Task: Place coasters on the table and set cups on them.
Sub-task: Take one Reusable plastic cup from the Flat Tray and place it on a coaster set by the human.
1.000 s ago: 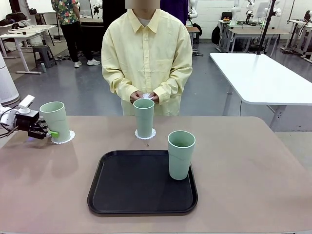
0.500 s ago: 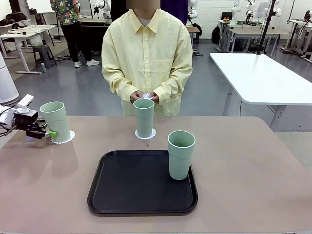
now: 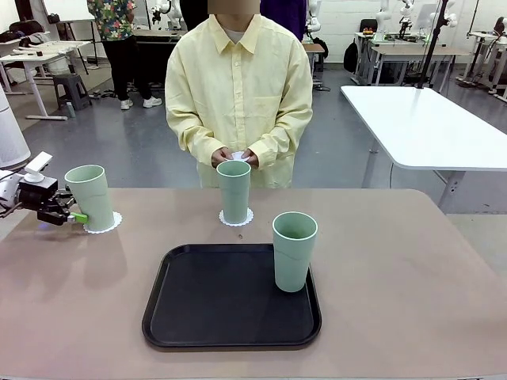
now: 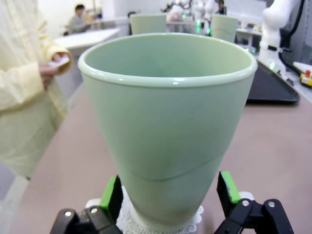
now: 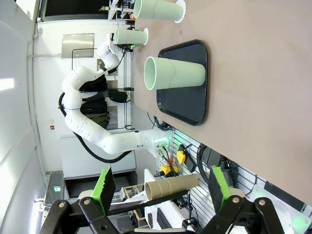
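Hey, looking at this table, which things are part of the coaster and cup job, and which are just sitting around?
Part of the job: left cup, middle cup, third cup, left coaster, middle coaster, table, and a white piece in the person's hands, perhaps a coaster.
Just there: tray under the third cup, white table.

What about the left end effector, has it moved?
Yes. The left end effector has backed toward the picture's left edge, away from the cup, which stayed on its coaster.
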`<state>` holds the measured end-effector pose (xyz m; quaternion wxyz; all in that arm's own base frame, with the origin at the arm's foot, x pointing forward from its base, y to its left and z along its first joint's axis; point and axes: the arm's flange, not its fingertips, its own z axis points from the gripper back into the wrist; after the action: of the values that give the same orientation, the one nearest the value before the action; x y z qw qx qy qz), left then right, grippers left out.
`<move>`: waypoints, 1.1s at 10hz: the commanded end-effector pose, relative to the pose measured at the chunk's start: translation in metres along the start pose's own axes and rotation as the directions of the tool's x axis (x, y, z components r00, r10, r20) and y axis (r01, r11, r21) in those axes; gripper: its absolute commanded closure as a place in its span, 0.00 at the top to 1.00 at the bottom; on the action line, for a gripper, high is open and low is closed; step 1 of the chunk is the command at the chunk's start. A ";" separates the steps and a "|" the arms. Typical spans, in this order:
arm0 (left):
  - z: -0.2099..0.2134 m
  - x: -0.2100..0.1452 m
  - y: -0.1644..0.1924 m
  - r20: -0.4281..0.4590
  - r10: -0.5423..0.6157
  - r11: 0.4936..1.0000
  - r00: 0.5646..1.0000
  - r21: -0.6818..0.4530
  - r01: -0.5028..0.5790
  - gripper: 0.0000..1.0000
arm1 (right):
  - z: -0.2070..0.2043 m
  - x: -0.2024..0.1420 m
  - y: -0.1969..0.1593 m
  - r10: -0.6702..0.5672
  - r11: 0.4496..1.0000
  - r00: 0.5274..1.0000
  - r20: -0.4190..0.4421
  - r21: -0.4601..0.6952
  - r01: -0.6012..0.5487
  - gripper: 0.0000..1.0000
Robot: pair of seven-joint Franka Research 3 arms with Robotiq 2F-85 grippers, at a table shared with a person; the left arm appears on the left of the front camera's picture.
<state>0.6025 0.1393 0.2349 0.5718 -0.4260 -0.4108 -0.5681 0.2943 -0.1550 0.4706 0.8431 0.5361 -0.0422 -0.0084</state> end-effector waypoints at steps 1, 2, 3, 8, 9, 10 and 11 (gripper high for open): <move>0.013 0.008 0.002 -0.012 0.008 1.000 1.000 -0.002 -0.008 1.00 | 0.000 0.000 0.000 0.008 1.000 1.000 0.000 0.011 -0.008 1.00; 0.019 0.008 0.003 -0.011 0.007 1.000 1.000 0.008 -0.007 1.00 | 0.000 0.000 0.000 0.008 1.000 1.000 0.000 0.011 -0.008 1.00; 0.025 0.008 0.004 -0.014 0.010 1.000 1.000 0.014 -0.010 1.00 | 0.000 0.000 0.000 0.008 1.000 1.000 0.000 0.011 -0.008 1.00; 0.064 0.021 -0.003 -0.098 -0.009 0.997 0.995 0.081 0.017 1.00 | 0.000 0.000 0.000 0.008 1.000 1.000 0.000 0.011 -0.008 1.00; 0.068 0.038 -0.017 -0.196 -0.030 0.994 0.980 0.100 0.050 1.00 | 0.000 0.000 0.000 0.008 1.000 1.000 0.000 0.011 -0.008 1.00; 0.070 0.067 -0.036 -0.310 -0.016 0.988 0.950 0.142 0.063 1.00 | 0.000 0.000 0.000 0.008 1.000 1.000 0.000 0.011 -0.008 1.00; 0.072 0.100 -0.059 -0.430 0.053 0.970 0.901 0.238 0.057 1.00 | 0.000 0.000 0.000 0.008 1.000 1.000 0.000 0.011 -0.008 1.00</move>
<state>0.5859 0.2083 0.3228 0.6426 -0.2795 -0.3839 -0.6013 0.2944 -0.1548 0.4704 0.8431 0.5361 -0.0418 -0.0083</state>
